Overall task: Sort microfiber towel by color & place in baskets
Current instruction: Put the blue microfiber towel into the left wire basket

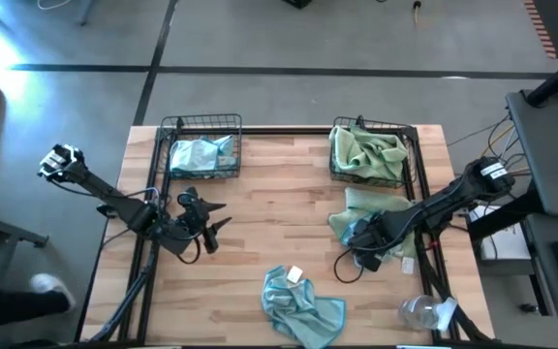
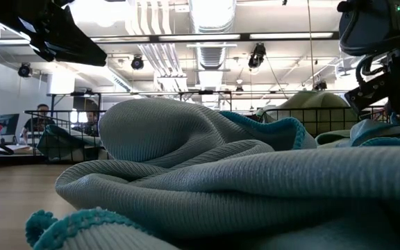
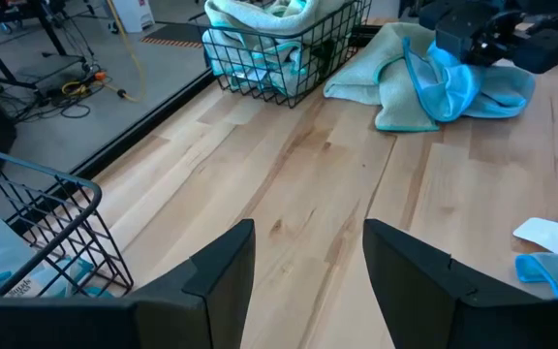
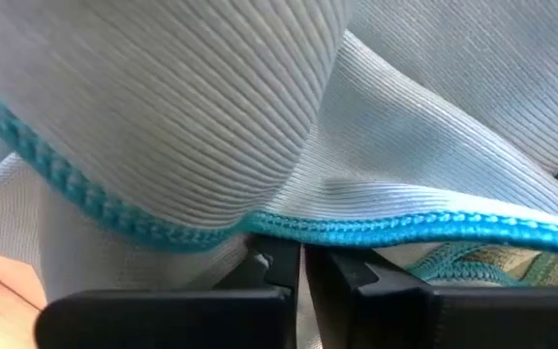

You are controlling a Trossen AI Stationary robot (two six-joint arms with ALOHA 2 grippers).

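The right gripper [image 1: 364, 236] is down on the small heap of towels at the right of the table, just near of the right basket [image 1: 407, 131]. Its fingers [image 4: 277, 267] are pinched together on a fold of the light blue towel [image 1: 360, 233], right by its darker blue hem. The pale green towel [image 1: 368, 204] lies under and beside it, so the lift probably goes best straight up and slowly, to let the green one fall away rather than come along. The blue towel then belongs in the left basket [image 1: 168, 131], which already holds a blue one, while the right basket holds green ones.

The heap is crumpled and has no clear direction; its long axis runs roughly from far to near. A second blue towel [image 1: 301, 308] with a white tag [image 1: 294, 275] lies bunched at the near middle edge.

The left gripper [image 1: 204, 219] waits over the table just near of the left basket, its fingers [image 3: 410, 262] apart and holding nothing.
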